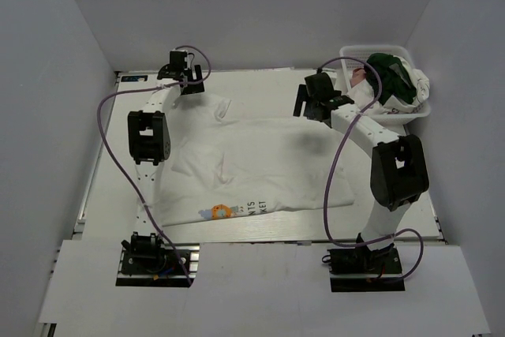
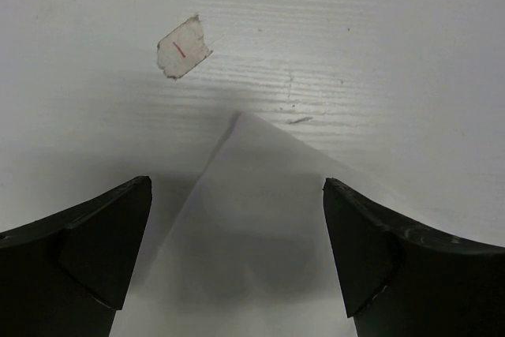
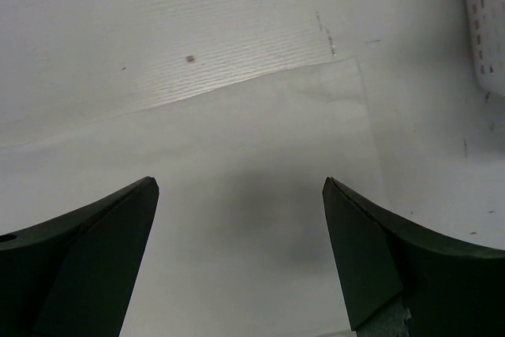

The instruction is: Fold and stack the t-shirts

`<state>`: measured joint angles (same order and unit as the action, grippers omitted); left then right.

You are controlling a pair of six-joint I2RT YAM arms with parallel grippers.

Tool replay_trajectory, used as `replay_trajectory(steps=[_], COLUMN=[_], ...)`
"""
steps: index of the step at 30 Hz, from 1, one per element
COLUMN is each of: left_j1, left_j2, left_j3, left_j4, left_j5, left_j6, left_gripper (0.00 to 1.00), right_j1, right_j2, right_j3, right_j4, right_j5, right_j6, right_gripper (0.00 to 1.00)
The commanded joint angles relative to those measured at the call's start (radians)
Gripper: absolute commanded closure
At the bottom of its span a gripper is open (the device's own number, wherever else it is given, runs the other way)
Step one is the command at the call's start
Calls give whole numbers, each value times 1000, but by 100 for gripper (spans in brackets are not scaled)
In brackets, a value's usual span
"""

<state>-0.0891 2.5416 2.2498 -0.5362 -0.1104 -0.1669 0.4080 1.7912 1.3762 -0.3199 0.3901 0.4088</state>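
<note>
A white t-shirt [image 1: 268, 163] lies spread flat across the table, its small multicoloured graphic [image 1: 218, 211] and dark lettering near the front edge. My left gripper [image 1: 189, 84] hovers open over the shirt's far left corner. In the left wrist view that pointed cloth corner [image 2: 245, 219] lies between the open fingers [image 2: 237, 187]. My right gripper [image 1: 308, 104] stands open over the far right corner. The right wrist view shows that cloth edge [image 3: 260, 155] under the open jaws [image 3: 241, 185]. Neither gripper holds anything. A dark green shirt [image 1: 390, 73], a pink one [image 1: 359, 76] and a white one [image 1: 418, 84] fill the basket.
The white lattice basket [image 1: 402, 116] stands at the far right corner; its wall [image 3: 483, 21] is close to the right gripper. A scrap of tape [image 2: 183, 46] is stuck on the table beyond the left gripper. Grey walls enclose the table on three sides.
</note>
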Motion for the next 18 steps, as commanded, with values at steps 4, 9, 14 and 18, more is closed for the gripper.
replay_trajectory(steps=[4,9,14,18], left_j1=[-6,-6,-6,-6], left_j2=[31,55,66,66], left_j3=[48,36,27,-25], left_j4=[137,185,206,217], left_j5=[35,75,100,100], left_j6=[-13,-65,-111,-123], left_gripper=[4,18,37,78], right_j1=[-47,-69,-83,-97], right_j2=[-12,-19,11,109], right_j3=[-23,-49,-42,26], right_j4=[1,16,25,25], right_j5=[-10,4,30,102], right_j6=[19,21,24,39], right_gripper=[9,9,9,9])
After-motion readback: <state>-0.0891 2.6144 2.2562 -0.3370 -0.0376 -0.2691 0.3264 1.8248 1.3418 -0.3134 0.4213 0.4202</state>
